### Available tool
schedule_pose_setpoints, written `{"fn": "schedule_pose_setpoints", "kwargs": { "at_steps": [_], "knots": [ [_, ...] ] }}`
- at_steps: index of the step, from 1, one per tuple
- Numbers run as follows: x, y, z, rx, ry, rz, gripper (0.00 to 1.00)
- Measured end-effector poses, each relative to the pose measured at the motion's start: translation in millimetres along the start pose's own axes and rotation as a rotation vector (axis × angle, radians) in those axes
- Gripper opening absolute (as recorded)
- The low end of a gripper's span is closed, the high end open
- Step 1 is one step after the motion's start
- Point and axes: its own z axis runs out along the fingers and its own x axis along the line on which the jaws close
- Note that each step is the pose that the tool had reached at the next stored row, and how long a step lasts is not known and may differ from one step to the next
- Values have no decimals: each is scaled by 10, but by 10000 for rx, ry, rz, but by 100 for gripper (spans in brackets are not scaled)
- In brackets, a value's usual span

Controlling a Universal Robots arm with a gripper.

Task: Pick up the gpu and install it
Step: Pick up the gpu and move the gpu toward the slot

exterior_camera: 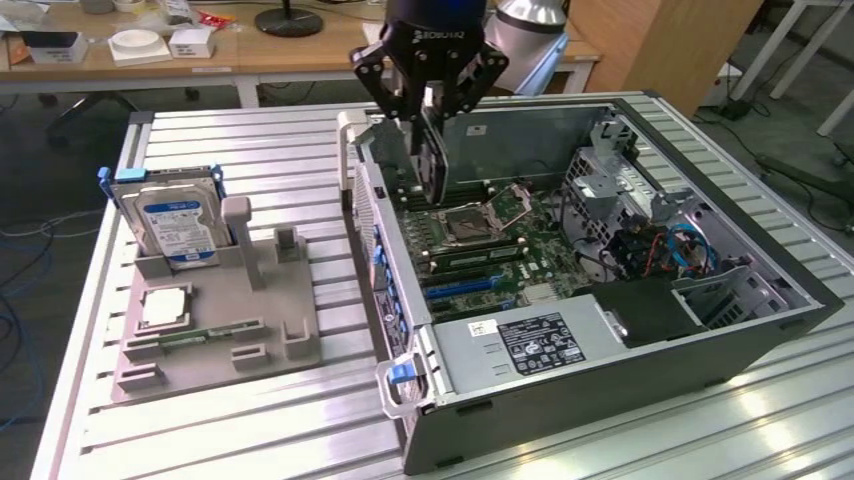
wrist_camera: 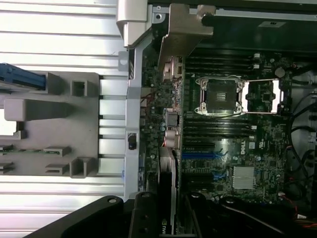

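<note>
A slatted metal table (exterior_camera: 240, 130) carries an open computer case (exterior_camera: 747, 330). Over its motherboard (exterior_camera: 494, 250), the claw (exterior_camera: 430, 185) is clamped on the gpu (exterior_camera: 398, 165) (silver bracket at one end), which stands on edge just inside the case wall at the exterior view's left.

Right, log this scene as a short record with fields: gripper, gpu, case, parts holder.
gripper: gripper shut on the gpu, above the open computer case
gpu: upright on edge, over the motherboard near the case's rear wall; looks not yet seated
cpu socket: no cooler on it
hard drive: standing in the grey holder, at the exterior view's left
memory stick: standing on its long edge in the same holder
</note>
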Motion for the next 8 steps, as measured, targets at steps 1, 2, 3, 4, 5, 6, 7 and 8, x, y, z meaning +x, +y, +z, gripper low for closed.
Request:
{"fn": "schedule_pose_setpoints", "kwargs": {
  "at_steps": [1, 2, 3, 4, 5, 6, 7, 8],
  "knots": [
    [-29, 0, 1, 1, 0, 1, 27],
    [-61, -1, 3, 1, 1, 2, 27],
    [-90, -1, 4, 0, 0, 2, 27],
    [-119, -1, 5, 0, 0, 5, 27],
    [-148, -1, 6, 1, 1, 8, 27],
    [-177, -1, 8, 1, 0, 9, 27],
    [-207, -1, 9, 2, 1, 11, 27],
    [-238, -2, 11, 1, 1, 10, 27]
  ]
}}
